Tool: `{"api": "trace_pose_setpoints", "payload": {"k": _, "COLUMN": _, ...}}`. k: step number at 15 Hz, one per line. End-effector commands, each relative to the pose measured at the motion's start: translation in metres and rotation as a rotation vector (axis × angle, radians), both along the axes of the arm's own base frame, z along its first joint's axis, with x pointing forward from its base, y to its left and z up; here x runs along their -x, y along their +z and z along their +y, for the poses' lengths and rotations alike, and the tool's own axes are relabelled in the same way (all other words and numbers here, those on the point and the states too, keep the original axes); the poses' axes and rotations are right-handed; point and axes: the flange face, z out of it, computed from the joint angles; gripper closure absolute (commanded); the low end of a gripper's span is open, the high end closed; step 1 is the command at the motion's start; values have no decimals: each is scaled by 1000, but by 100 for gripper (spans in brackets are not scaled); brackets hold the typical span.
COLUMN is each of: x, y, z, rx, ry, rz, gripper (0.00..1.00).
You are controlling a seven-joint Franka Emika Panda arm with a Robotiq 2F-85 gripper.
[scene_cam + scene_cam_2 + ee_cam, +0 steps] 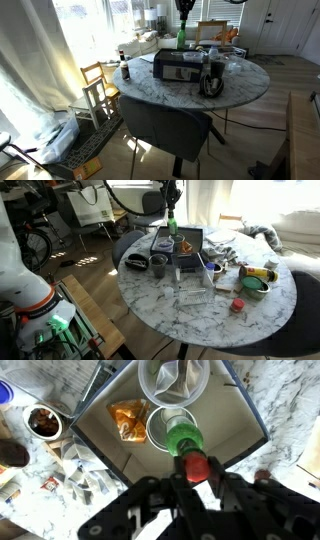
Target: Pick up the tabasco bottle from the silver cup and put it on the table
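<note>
1. Only the wrist view looks straight down the bottle [182, 438]. Its red cap is nearest the lens, its slim green body is below, and its base is over the mouth of the silver cup [160, 422].
2. There the gripper [198, 468] has its fingers [219, 488] clamped on the bottle at the cap.
3. Both exterior views show the bottle [182, 41] [172, 224] hanging upright under the gripper [185, 12] [172, 198], above the marble table [245, 85] [215, 320]. I cannot tell whether its base is clear of the cup.
4. The tray [235, 422] holds the silver cup, a crumpled orange bag [128, 420] and a white cup [175, 378]. A bowl [43, 422] beside the tray holds something dark.
5. An exterior view alone shows the open black case [213, 78] and the brown bottle [125, 70].
</note>
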Motion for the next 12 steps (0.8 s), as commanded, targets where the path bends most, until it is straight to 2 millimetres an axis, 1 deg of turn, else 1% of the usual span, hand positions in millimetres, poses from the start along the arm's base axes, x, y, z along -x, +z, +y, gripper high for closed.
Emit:
{"api": "trace_pose_setpoints", "payload": {"k": 1, "x": 18, "y": 36, "z": 25, "rx": 45, "ry": 32, "rz": -13, "gripper": 93}}
{"api": "trace_pose_setpoints", "payload": {"k": 4, "x": 22, "y": 55, "z": 56, "rx": 56, "ry": 111, "rz": -34, "gripper": 93}}
{"api": "trace_pose_setpoints", "payload": {"k": 6, "x": 22, "y": 58, "z": 82, "rx": 42, "ry": 178, "rz": -25, "gripper": 93}}
{"api": "trace_pose_setpoints", "payload": {"k": 9, "x": 22, "y": 47, "z": 117, "rx": 15, "ry": 288, "rz": 29, "gripper": 93}}
{"api": "trace_pose_setpoints", "payload": {"k": 12, "x": 22, "y": 24, "z": 143, "rx": -6, "ry": 391, "rz": 109, "gripper": 93}}
